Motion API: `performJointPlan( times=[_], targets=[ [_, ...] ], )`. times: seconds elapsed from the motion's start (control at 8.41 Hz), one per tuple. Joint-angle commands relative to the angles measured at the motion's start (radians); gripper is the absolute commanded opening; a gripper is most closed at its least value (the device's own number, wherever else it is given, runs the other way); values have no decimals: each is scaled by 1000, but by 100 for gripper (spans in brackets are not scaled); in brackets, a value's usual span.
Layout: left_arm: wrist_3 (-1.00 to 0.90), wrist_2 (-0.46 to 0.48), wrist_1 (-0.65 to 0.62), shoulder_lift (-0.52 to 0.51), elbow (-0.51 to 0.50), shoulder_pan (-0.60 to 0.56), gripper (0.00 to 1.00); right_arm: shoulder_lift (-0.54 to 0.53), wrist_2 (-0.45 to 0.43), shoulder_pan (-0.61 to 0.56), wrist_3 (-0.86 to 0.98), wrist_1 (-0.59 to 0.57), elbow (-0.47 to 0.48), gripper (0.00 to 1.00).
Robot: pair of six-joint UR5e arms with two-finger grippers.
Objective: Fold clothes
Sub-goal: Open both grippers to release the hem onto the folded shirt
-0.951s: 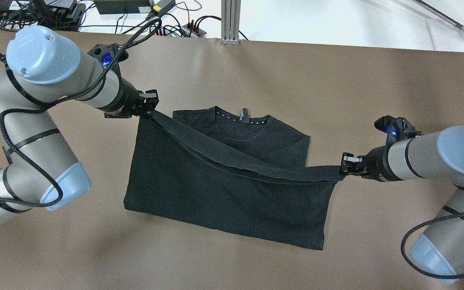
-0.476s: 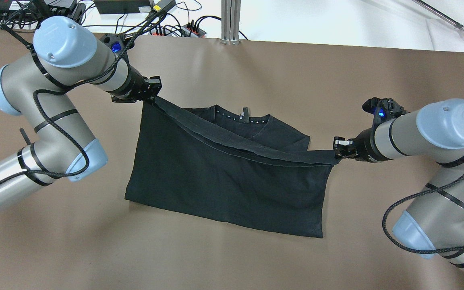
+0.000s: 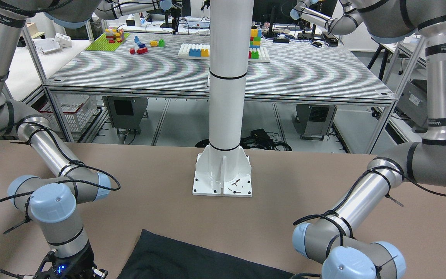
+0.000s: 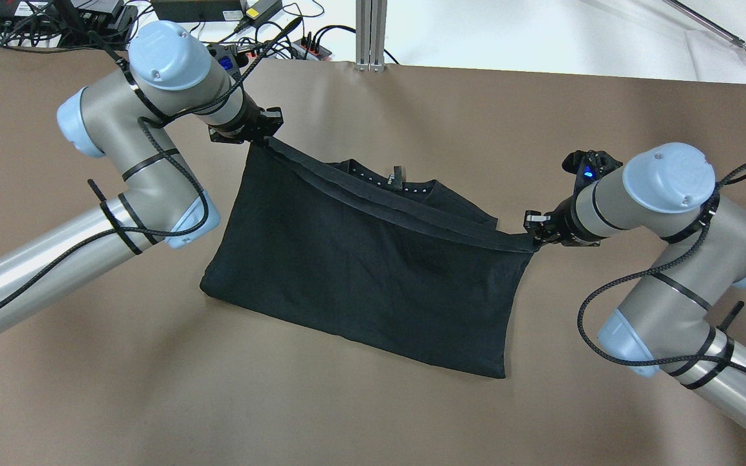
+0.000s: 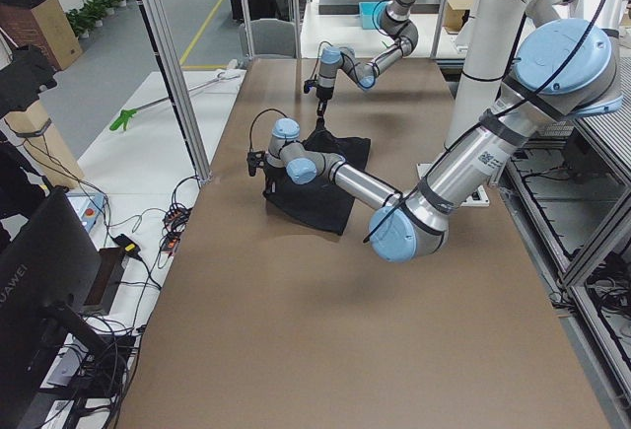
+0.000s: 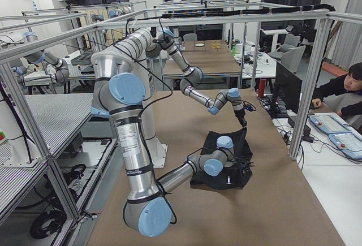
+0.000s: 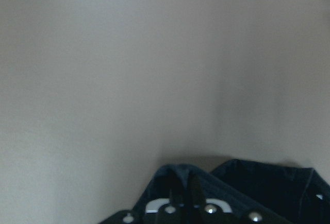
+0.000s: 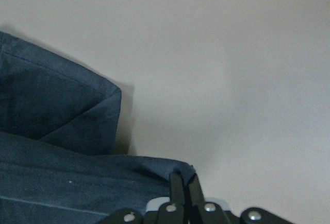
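The black T-shirt [image 4: 373, 272] lies on the brown desk [image 4: 412, 110], its lower half folded up over the chest; the lower edge is stretched in a line between the two claws. The left claw [image 4: 270, 134] is closed tight on one corner of this edge, and the right claw [image 4: 532, 232] is pinched on the other corner, just beside the sleeve.

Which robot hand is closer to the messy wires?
The left gripper, pinching the black shirt near the wires; the right gripper holds it farther away.
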State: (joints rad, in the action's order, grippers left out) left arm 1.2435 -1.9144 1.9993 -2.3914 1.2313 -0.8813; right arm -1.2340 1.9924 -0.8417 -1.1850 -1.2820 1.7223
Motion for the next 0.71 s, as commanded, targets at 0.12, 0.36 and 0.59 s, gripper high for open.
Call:
performJointPlan(
  times=[0.12,0.36,0.59],
  targets=[
    [-182,-38,41,0,-23,-43,95,47,-12,-29,108,0,-26,94],
    [-200,-171,44,49,28,-67,95,36,35,-40,169,1,0,94],
    [-204,-173,45,200,197,-44,95,24,29,-36,171,4,7,94]
  ],
)
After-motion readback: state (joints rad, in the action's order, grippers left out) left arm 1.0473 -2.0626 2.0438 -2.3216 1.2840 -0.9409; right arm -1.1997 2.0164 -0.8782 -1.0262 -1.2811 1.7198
